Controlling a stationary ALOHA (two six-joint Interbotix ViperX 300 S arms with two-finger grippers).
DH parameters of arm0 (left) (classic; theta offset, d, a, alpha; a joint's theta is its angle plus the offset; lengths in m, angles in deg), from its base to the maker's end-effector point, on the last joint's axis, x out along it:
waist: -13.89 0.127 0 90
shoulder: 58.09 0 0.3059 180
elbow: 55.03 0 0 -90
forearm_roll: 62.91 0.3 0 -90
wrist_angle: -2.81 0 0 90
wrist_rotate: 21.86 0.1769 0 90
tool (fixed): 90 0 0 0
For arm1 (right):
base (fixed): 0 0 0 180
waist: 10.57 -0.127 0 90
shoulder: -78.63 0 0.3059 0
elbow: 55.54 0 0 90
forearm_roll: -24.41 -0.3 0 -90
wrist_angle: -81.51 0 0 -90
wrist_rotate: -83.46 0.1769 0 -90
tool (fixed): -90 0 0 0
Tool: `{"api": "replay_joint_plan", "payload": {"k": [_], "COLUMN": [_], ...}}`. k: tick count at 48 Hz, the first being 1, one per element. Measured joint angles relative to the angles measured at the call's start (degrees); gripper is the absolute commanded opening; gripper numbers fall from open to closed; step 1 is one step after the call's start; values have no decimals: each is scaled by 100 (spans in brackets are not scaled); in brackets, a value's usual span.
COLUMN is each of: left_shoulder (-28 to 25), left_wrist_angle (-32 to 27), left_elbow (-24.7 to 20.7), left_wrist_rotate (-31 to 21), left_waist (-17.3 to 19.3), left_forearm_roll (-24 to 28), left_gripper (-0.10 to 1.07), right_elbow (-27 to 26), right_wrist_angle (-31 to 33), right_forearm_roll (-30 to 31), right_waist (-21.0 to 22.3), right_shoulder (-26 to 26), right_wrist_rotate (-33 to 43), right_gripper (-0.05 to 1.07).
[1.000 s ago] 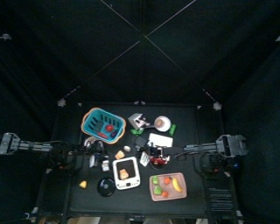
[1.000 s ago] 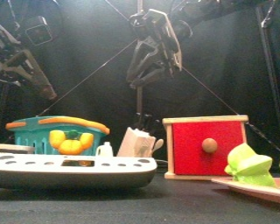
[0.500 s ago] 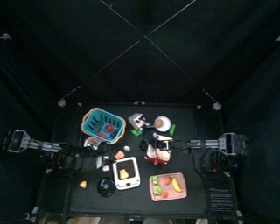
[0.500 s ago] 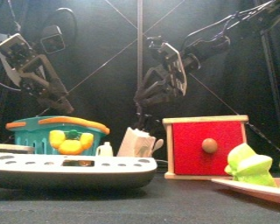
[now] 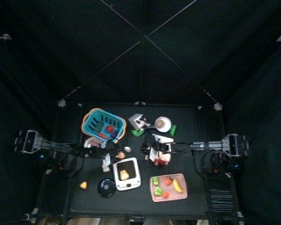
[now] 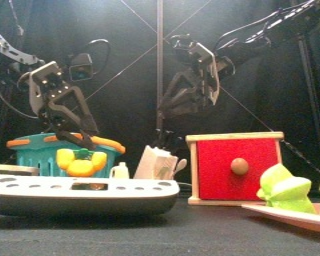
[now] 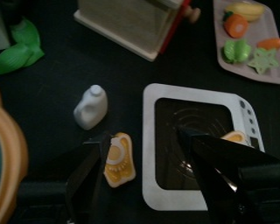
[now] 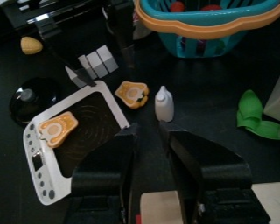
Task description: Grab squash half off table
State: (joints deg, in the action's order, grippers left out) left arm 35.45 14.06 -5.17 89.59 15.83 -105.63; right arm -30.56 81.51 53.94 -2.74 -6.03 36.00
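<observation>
The squash half is a small orange piece lying flat on the black table, beside a white bottle and a white scale. It also shows as the squash half and, tiny, as the squash half. My left gripper hangs above it, open wide, with the squash close to one jaw and not touched. From the front the left gripper hangs over the teal basket. My right gripper hovers higher with its jaws a little apart and nothing between them.
A teal basket stands at the back left. The wooden box with a red front is near the middle. A tray of toy vegetables lies front right. A second orange piece sits on the white scale. Green leaves lie nearby.
The left arm has reached in from the left and come down toward the table's middle. The right gripper has dropped and shifted a little to the right.
</observation>
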Motion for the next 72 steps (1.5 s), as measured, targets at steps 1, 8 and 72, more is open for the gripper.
{"api": "replay_joint_plan", "payload": {"k": [1, 8, 72], "left_shoulder": [-53, -343, -1415], "left_wrist_angle": [0, 79, -255], "left_elbow": [-9, -44, -387], "left_wrist_rotate": [-9, 44, 18], "left_waist": [0, 35, 290], "left_forearm_roll": [-26, -35, 255], "left_gripper": [96, 96, 79], "right_elbow": [0, -9, 0], "right_wrist_angle": [0, 0, 0], "right_forearm_roll": [0, 0, 9], "right_waist": [0, 0, 0], "right_shoulder": [0, 0, 18], "right_wrist_rotate": [0, 9, 9], "right_gripper": [69, 69, 69]}}
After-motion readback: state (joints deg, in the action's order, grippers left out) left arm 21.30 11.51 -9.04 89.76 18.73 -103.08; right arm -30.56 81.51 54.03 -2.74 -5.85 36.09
